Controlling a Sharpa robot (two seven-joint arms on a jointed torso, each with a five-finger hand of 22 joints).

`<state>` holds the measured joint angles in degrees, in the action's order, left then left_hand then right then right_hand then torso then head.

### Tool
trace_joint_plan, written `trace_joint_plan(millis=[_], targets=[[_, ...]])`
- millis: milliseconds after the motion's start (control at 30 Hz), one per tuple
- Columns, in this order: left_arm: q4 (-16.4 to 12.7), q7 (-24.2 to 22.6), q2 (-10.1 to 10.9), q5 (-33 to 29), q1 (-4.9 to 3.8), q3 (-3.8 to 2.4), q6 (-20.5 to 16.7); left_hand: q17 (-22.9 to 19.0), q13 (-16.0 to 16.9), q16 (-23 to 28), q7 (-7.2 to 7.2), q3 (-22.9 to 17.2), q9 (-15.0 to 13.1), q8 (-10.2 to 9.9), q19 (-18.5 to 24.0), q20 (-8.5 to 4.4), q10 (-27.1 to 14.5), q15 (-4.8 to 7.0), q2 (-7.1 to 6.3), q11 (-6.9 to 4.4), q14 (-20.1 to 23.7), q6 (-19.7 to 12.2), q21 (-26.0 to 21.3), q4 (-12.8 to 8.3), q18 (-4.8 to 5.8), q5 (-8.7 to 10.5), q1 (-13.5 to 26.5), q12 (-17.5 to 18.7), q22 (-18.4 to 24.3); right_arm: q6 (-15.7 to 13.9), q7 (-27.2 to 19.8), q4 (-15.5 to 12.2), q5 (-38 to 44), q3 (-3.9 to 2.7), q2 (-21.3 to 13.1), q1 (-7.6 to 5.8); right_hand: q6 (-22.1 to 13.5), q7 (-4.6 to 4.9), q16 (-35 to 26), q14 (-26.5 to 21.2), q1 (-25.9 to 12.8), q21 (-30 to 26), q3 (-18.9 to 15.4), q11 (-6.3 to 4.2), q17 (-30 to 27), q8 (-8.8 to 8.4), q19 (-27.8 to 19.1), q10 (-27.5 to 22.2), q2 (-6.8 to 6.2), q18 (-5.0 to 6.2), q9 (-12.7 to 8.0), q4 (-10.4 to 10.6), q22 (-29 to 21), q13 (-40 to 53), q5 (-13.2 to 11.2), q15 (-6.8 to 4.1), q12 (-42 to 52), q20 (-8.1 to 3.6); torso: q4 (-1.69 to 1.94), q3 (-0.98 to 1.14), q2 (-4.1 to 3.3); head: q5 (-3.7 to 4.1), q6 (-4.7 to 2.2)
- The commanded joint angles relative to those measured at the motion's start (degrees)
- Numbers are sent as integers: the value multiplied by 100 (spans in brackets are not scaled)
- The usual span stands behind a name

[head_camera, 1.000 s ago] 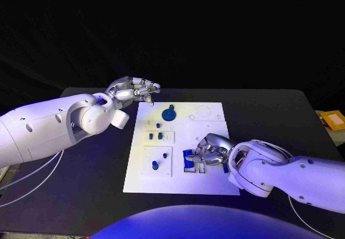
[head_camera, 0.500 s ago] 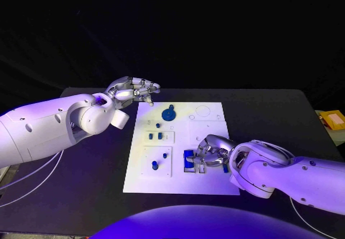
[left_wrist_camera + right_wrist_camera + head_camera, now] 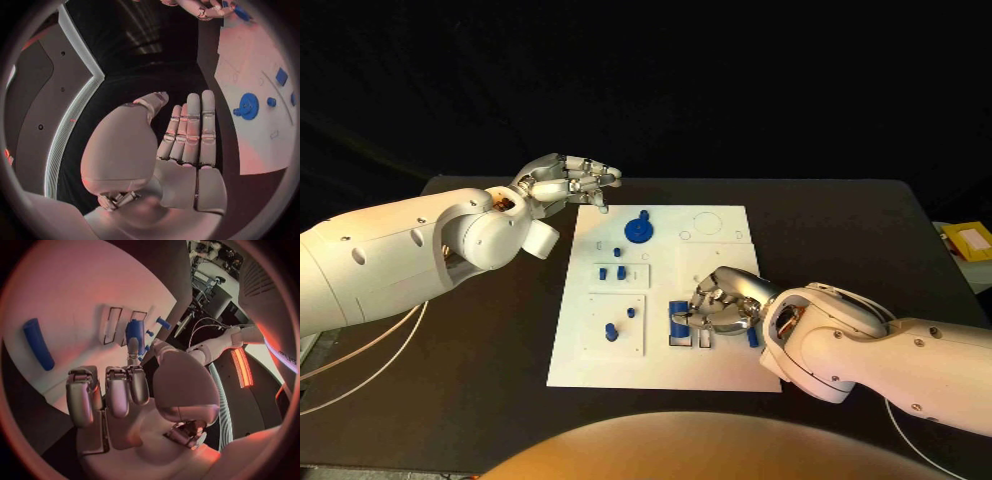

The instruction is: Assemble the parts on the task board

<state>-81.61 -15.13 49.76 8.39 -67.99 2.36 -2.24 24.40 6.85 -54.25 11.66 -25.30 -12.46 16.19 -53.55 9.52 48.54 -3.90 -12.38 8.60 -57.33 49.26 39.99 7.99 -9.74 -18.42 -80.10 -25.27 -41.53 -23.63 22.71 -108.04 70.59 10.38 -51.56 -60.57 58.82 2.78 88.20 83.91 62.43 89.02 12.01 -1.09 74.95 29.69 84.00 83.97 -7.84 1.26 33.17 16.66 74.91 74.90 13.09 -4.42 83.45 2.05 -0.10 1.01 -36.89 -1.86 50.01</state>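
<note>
1. Right hand [image 3: 720, 303] has stayed over the slotted block; left hand [image 3: 568, 181] unchanged.
2. Right fingers curled over a blue part [image 3: 678, 322] standing in the slots; actual pinch — cannot tell.
3. Left fingers [image 3: 190, 127] straight, pressed together, empty, at the task board [image 3: 718, 375] far corner.
4. Blue gear [image 3: 638, 229] sits nearer the left hand.
5. Black table [image 3: 848, 220], dark room.

A black worktop [image 3: 473, 340] with rounded corners stands against a dark backdrop. Pale cables [image 3: 358, 365] loop over its left side and hang past the edge. Off its right edge sits a yellow box [image 3: 968, 240] (partly cut off by the frame, contents unclear).
</note>
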Motion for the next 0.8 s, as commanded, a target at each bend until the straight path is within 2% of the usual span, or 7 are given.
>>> trace_joint_plan(millis=[33, 267, 433, 533, 567, 633, 800], targets=[[-9, -25, -7, -14, -4, -4, 96, -7, -6, 35, 7, 25, -7, 26, -28, -4, -45, -31, 18, -13, -2, -50, -32, -3, -69, -26, -15, -24, 4, -302, -372, -14, 145, 1, -34, 7, -4, -27, -17, 509, -4, 13, -22, -37, 1005, 43, 565, 203, 14, -107, 8, -28, 1484, 933, 20, -38, -1, -37, 2, -2, 1, -7, -1], [-7, -27, 0, -14, -4, -4, 92, -7, -6, 35, 7, 25, -7, 26, -28, -4, -45, -31, 18, -13, -2, -50, -32, -3, -69, -26, -15, -24, 4, -434, -950, -23, 468, 2, -225, 5, -169, 1, -36, 499, 299, -113, 30, -17, 962, 60, 512, 151, -73, -80, 11, -105, 1448, 879, 47, -28, -80, -39, 3, -3, 2, -37, -1], [-3, -29, 6, -14, -4, -4, 85, -9, -11, 39, 8, 28, -8, 34, -24, -1, -58, -34, 21, -11, 5, -58, -41, 0, -69, -27, -18, -31, 6, -264, -1819, -8, 760, 2, -334, -36, -622, 195, -89, 471, 1120, -533, 341, 142, 857, -218, 331, -48, -206, 8, -145, -464, 1327, 712, 229, 95, -308, 49, -2, -1, 2, -61, -1], [2, -32, 6, -14, -4, -4, 84, -9, -11, 39, 8, 28, -8, 34, -24, -1, -58, -34, 21, -11, 5, -58, -41, 0, -69, -27, -18, -31, 6, -88, -2366, 26, 1143, 2, -342, -71, -1012, 432, -96, 464, 1633, -811, 688, 340, 858, -559, 206, -203, -277, 59, -336, -771, 1249, 607, 153, 260, -447, 176, -3, 0, 4, -68, -1], [4, -33, 5, -14, -4, -4, 85, -10, -11, 40, 8, 28, -8, 34, -24, -1, -59, -34, 20, -11, 6, -58, -41, 0, -69, -27, -18, -31, 6, -33, -2485, 34, 1305, 2, -334, -78, -1170, 445, -83, 469, 1802, -863, 831, 358, 892, -708, 182, -243, -305, 70, -415, -893, 1235, 582, 91, 285, -480, 207, -2, 0, 5, -70, -1], [8, -36, 3, -14, -3, -4, 89, -10, -11, 40, 8, 28, -8, 35, -24, -1, -59, -34, 20, -11, 6, -59, -41, 0, -69, -27, -19, -32, 6, 98, -2709, 51, 1772, 2, -301, -92, -1396, 291, -58, 481, 2082, -1026, 1208, 147, 957, -941, 107, -387, -393, 114, -544, -1163, 1192, 479, 4, 137, -616, 148, 1, 6, 5, -74, -1], [16, -39, 0, -14, -3, -3, 96, -10, -11, 40, 8, 28, -8, 35, -24, -1, -59, -34, 20, -11, 6, -59, -41, 0, -69, -27, -19, -32, 6, 395, -2885, 106, 2823, 2, -183, -134, -1480, 5, -77, 471, 2046, -1177, 1958, -61, 951, -1205, 44, -513, -581, 140, -679, -1544, 1160, 367, -144, -54, -734, -34, 3, 2, -1, -77, -1]])
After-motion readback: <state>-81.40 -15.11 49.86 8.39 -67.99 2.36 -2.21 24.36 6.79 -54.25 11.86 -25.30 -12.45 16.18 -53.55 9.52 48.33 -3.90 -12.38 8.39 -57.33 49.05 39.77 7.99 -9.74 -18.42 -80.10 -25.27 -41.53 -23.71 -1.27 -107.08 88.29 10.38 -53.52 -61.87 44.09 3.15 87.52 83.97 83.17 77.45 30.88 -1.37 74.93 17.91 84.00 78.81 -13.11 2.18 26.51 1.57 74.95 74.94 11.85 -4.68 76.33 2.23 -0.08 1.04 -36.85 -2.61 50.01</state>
